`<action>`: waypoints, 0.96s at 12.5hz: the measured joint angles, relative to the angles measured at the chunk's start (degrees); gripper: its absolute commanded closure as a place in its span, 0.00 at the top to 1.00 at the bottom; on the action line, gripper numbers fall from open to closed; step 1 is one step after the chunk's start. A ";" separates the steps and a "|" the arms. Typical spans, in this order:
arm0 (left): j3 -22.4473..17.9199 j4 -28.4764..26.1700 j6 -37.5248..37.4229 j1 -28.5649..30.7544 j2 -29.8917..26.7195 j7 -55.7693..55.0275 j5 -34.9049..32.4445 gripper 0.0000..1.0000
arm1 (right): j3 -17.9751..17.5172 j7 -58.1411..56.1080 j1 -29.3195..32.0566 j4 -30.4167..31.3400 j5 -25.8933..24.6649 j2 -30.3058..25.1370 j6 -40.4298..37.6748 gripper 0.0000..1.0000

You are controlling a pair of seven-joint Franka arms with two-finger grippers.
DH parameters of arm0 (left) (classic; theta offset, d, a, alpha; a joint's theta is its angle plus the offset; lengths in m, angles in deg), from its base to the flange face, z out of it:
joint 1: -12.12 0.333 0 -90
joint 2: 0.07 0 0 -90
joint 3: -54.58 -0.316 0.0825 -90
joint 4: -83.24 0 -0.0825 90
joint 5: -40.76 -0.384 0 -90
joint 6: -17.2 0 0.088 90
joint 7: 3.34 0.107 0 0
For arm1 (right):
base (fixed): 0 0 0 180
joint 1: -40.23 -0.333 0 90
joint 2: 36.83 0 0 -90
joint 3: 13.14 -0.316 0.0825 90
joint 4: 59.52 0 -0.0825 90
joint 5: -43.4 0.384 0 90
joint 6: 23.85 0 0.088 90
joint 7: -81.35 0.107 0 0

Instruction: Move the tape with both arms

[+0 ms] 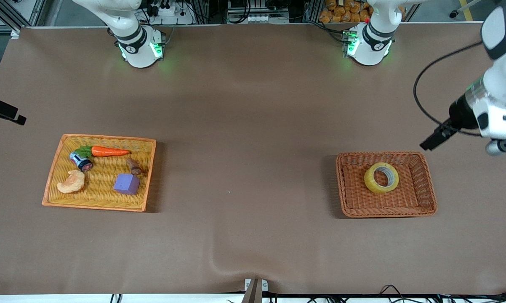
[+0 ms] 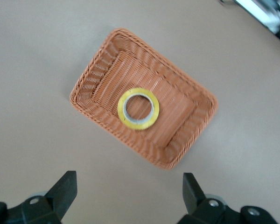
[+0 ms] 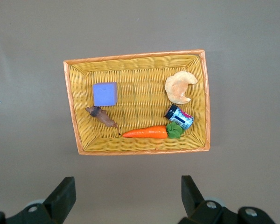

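Observation:
The tape (image 1: 381,177) is a yellowish ring with a pale grey core, lying flat in the middle of a brown wicker basket (image 1: 425,185) toward the left arm's end of the table; the left wrist view also shows the tape (image 2: 138,120). My left gripper (image 2: 129,186) hangs open and empty, high over the bare table beside the basket; its dark tip (image 1: 430,143) shows in the front view. My right gripper (image 3: 129,189) is open and empty too, high above the table beside the yellow tray (image 3: 74,107). Most of the right hand lies outside the front view.
The yellow woven tray (image 1: 53,176) toward the right arm's end holds a carrot (image 1: 109,151), a small can (image 1: 81,161), a tan croissant-shaped piece (image 1: 72,182), a purple block (image 1: 126,183) and a small brown piece (image 1: 134,166). Brown table between tray and basket.

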 measured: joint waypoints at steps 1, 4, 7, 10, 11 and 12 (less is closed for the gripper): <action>0.32 -0.03 -2.26 -0.01 -1.57 5.33 0.05 1.00 | 0.00 0.00 0.00 -0.07 0.00 0.00 0.00 1.00; 0.14 -0.46 -7.60 0.14 -3.21 19.15 0.06 1.00 | -0.03 0.00 0.00 -0.18 0.00 0.00 0.21 1.00; -1.75 -0.67 -9.75 -0.36 -3.17 27.60 0.06 1.00 | -0.08 -0.01 0.00 -0.18 -0.04 0.00 1.06 1.00; -9.14 -0.33 -11.03 -7.05 -3.62 35.30 0.06 1.00 | -0.81 -0.34 -0.90 0.43 -3.07 0.41 1.04 1.00; -11.47 -0.25 -11.60 -9.30 -4.16 37.58 0.06 1.00 | -1.12 -0.34 -2.20 0.73 -5.08 0.93 1.34 1.00; -12.66 -0.16 -12.10 -10.40 -4.79 39.20 0.06 1.00 | -1.29 -0.30 -3.51 0.81 -6.05 1.49 2.16 1.00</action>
